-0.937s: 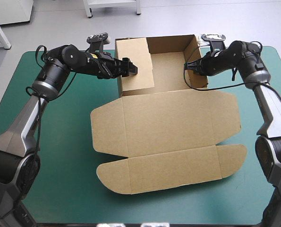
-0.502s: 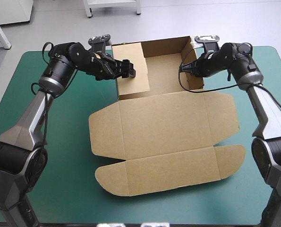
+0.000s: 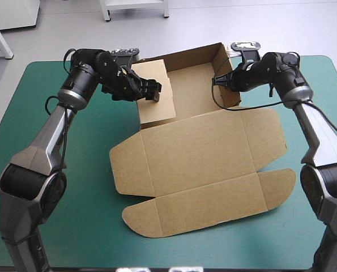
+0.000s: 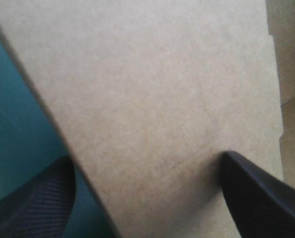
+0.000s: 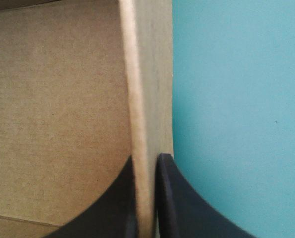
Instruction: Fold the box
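The brown box (image 3: 196, 147) lies on the teal-green cover, its tray at the far side and its lid flat toward the near edge. My left gripper (image 3: 155, 90) is at the tray's left wall flap (image 3: 157, 110), which leans inward. In the left wrist view that gripper (image 4: 146, 158) is open, with the board (image 4: 162, 89) between the spread fingers. At the tray's upright right wall (image 3: 231, 93), my right gripper (image 3: 216, 80) is pinched on the top edge. The right wrist view shows its fingers (image 5: 146, 158) nearly together around the wall's edge (image 5: 137, 99).
The lid's long front flap (image 3: 208, 201) with rounded ends reaches toward the near edge. Teal-green cover (image 3: 55, 170) shows to the left and right of the box.
The box has turned slightly, its near flap swinging right. The left arm has swung in over the far left corner, and the left flap leans further inward. The right gripper has drifted a little left.
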`<state>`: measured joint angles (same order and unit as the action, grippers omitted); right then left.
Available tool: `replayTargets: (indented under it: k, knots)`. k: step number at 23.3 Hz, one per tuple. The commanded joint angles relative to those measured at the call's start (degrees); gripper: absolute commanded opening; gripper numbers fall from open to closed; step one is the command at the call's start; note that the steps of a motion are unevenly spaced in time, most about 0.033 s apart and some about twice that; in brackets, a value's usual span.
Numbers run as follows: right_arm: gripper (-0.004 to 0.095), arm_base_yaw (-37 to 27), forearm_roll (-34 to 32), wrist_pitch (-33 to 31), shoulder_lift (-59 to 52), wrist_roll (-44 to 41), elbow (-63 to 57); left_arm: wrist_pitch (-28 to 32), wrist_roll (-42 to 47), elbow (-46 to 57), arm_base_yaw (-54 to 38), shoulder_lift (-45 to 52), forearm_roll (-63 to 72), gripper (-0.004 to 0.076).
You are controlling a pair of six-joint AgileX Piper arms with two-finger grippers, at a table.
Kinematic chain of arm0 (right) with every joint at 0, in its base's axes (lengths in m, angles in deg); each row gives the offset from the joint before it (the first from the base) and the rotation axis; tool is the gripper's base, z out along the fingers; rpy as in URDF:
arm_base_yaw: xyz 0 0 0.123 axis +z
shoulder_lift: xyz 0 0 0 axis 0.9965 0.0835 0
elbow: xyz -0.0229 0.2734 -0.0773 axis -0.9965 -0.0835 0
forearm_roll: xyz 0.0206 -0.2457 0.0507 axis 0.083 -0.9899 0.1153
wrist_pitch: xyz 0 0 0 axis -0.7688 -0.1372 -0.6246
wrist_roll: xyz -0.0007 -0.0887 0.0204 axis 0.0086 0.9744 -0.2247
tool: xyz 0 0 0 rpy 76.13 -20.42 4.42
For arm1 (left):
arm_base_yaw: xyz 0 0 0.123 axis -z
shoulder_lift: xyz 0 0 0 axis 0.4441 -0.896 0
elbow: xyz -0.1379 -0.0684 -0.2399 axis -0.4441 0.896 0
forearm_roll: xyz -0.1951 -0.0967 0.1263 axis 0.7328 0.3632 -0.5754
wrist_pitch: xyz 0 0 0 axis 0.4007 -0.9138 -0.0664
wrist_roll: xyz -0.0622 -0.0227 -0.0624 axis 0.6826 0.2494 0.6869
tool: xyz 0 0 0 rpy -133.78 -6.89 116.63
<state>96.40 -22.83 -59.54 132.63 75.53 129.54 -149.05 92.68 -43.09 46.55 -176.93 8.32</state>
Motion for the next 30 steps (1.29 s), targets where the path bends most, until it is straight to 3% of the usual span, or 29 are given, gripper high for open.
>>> replayTargets:
  k: [1,7,15,21,24,30]
  knots:
    - [0.0001,0.3,10.4,4.1,-3.9,-2.2,2.2,1.2,0.6,-1.3,0.0,2.0,-1.4,0.0567]
    - [0.0001,0.3,15.0,4.7,-3.9,0.3,2.2,2.4,-3.1,-1.3,0.0,2.1,2.8,0.0592]
    - [0.0001,0.3,15.0,4.9,-3.9,1.4,2.2,10.6,-3.2,-1.3,-0.1,2.1,9.0,0.0592]
    - [0.0001,0.3,18.8,6.2,-3.9,2.6,2.2,11.0,-3.0,-1.3,-0.1,1.8,9.0,0.0592]
    - [0.0001,0.3,17.6,6.4,-3.9,2.9,2.2,11.2,-3.5,-1.3,-0.2,1.9,9.9,0.0591]
    - [0.0,0.3,19.5,7.0,-3.9,4.5,2.2,16.0,-10.9,-1.3,-1.0,2.1,25.0,0.0592]
